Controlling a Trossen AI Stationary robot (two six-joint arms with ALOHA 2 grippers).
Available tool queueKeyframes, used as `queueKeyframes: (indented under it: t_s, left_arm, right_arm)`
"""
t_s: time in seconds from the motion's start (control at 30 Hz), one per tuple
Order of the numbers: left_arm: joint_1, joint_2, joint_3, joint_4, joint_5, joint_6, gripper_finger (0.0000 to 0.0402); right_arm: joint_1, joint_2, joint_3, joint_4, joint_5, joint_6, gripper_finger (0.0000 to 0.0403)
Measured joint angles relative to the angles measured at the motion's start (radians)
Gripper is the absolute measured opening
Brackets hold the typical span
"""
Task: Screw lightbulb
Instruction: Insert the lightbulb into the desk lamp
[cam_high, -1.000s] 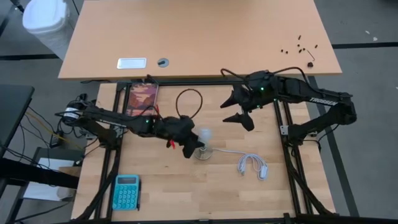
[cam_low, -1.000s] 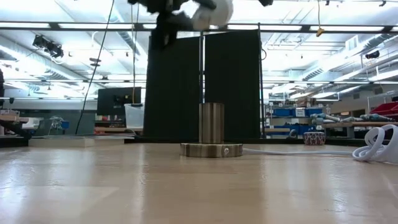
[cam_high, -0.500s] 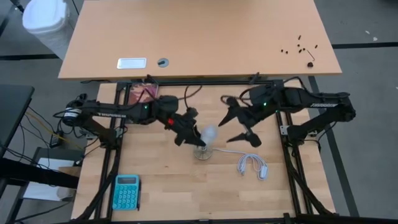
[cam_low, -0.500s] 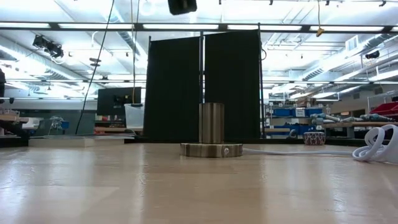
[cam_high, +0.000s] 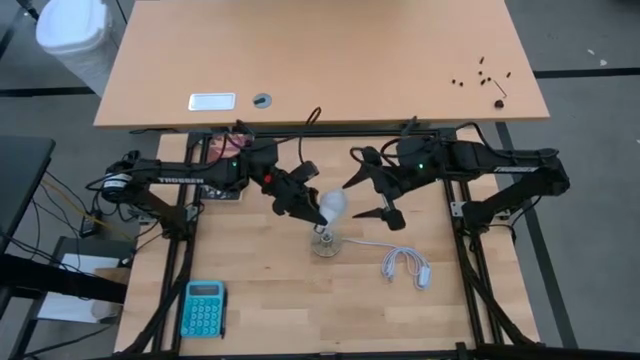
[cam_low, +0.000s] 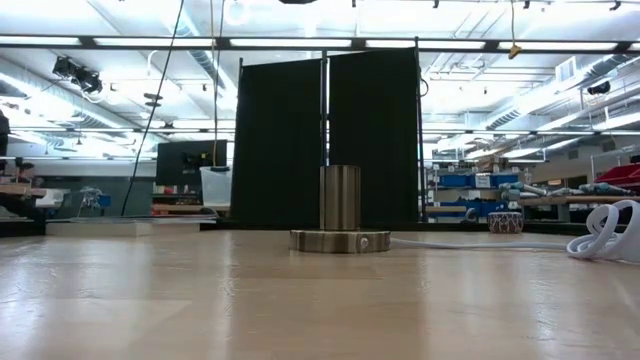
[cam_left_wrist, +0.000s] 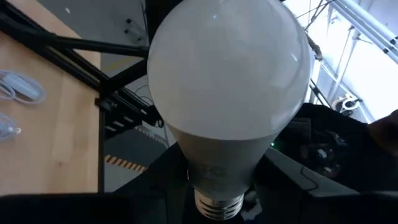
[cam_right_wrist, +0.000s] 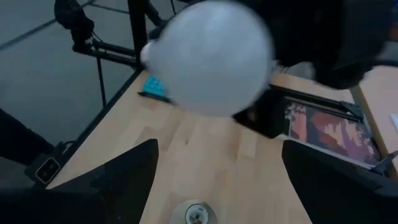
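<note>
Lightbulb held up over the socket.
My left gripper (cam_high: 301, 203) is clamped on the lightbulb (cam_high: 332, 205) by its base, above and just beyond the socket (cam_high: 325, 243); my right gripper (cam_high: 372, 195) hovers just right of it, fingers wide apart.

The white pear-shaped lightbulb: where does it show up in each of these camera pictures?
High view: the white pear-shaped lightbulb sits mid-table, in the left end effector.
Low view: not in it.
Left wrist view: the lightbulb fills the picture.
Right wrist view: the lightbulb hangs upper middle.
Shared landmark: the round metal socket.
</note>
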Motion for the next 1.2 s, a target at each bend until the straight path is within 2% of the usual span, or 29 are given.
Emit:
queueKeyframes:
  t_s: [0.13, 0.53, 1.2]
  left_arm:
    - [0.000, 0.000, 0.000, -0.001, 0.007, -0.011, 0.0162]
    - [0.000, 0.000, -0.011, -0.014, 0.016, -0.007, 0.0162]
    - [0.061, 0.000, -0.011, -0.018, 0.089, 0.020, 0.0162]
  right_arm:
    - [-0.017, 0.005, 0.000, 0.070, -0.081, 0.014, 0.0352]
    - [-0.010, 0.084, 0.000, 0.181, -0.141, 0.017, 0.0352]
    - [0.020, 0.032, 0.000, 0.166, -0.119, 0.060, 0.0342]
